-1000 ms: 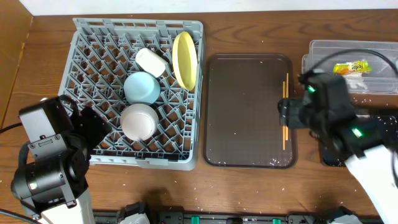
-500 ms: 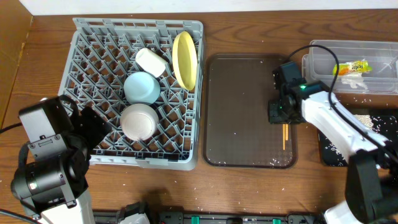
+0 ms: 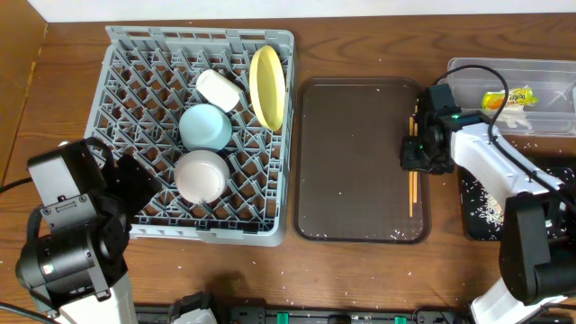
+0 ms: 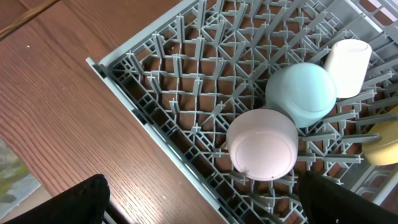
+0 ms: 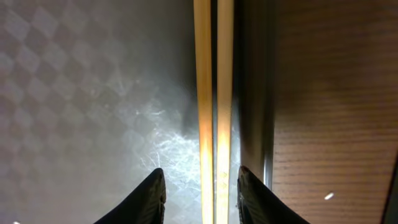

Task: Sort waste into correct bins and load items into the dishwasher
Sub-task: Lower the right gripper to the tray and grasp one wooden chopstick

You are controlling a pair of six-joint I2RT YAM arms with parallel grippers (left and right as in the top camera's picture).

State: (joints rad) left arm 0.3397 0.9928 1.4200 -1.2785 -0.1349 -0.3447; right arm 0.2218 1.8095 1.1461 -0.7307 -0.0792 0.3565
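The grey dishwasher rack (image 3: 126,54) holds a pale cup (image 3: 219,88), a light blue bowl (image 3: 205,126), a white bowl (image 3: 200,175) and a yellow plate (image 3: 267,85) on edge. Two wooden chopsticks (image 3: 412,193) lie side by side along the right rim of the brown tray (image 3: 360,162). My right gripper (image 3: 416,153) is low over them. In the right wrist view its jaws (image 5: 201,193) straddle the chopsticks (image 5: 213,93), open, with a gap on the left side. My left gripper (image 4: 205,208) hangs open over the rack's near-left corner (image 4: 186,81), holding nothing.
A clear bin (image 3: 468,76) at the back right holds a yellow-orange wrapper (image 3: 506,97). The black bin (image 3: 486,211), with rice bits in it, lies in front of it, partly under my right arm. Crumbs dot the table's right side.
My right arm has come down onto the chopsticks at the tray's right rim, and its jaws have narrowed around them. The left arm and the rack's contents have not moved.
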